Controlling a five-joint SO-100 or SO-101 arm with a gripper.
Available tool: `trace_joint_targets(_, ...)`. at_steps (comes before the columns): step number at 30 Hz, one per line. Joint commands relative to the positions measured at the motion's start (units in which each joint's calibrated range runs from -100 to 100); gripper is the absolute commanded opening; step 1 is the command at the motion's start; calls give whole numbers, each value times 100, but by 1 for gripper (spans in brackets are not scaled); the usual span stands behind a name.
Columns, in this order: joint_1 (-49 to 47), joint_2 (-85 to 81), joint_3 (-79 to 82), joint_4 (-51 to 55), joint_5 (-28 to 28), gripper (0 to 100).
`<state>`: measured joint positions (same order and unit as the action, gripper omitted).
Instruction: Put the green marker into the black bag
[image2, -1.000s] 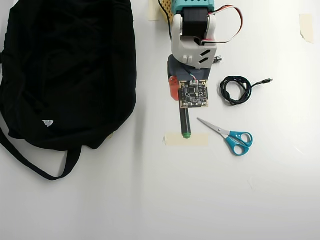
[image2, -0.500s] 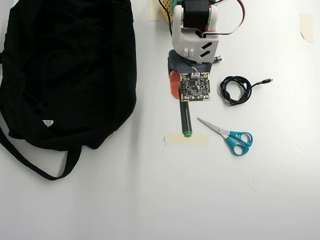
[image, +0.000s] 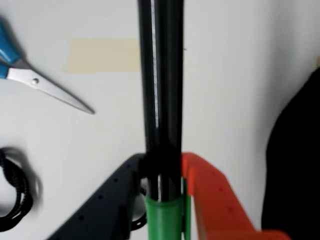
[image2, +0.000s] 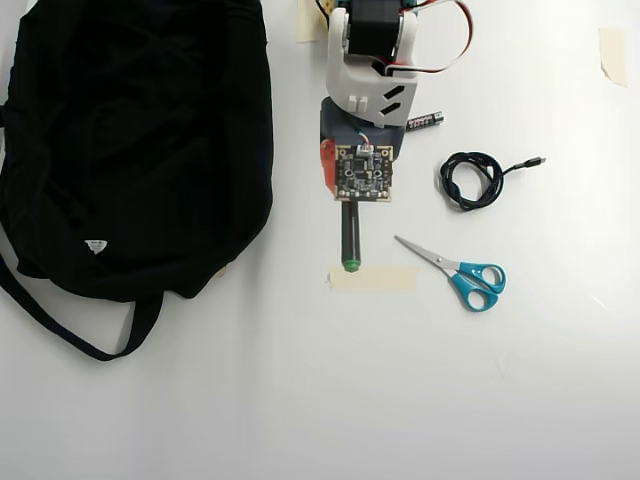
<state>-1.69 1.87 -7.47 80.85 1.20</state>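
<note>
The green marker (image: 161, 75) is a slim black barrel with a green cap. It runs up the middle of the wrist view, lifted over the table. My gripper (image: 163, 167) is shut on it near the cap, black jaw on the left and orange jaw on the right. In the overhead view the marker (image2: 351, 232) sticks out from under the wrist camera board (image2: 362, 175), and its small green end is just above a tape strip (image2: 372, 279). The black bag (image2: 130, 140) lies flat to the left of the arm, with a strap and a white tag. Its edge (image: 295, 165) shows at the right of the wrist view.
Blue-handled scissors (image2: 455, 272) lie right of the tape strip. A coiled black cable (image2: 472, 180) is above them, and a small black battery (image2: 423, 120) lies beside the arm. Tape scraps (image2: 612, 52) sit at the top right.
The arm has moved left towards the bag and slightly back, carrying the marker. The marker's green end still shows by the tape strip. The battery has come more fully into sight.
</note>
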Motion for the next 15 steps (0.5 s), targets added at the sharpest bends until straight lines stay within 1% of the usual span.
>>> trace_joint_targets(1, 236, -344, -116, 37, -4, 2)
trace_joint_targets(15, 1717, -344, -116, 63, 43, 2)
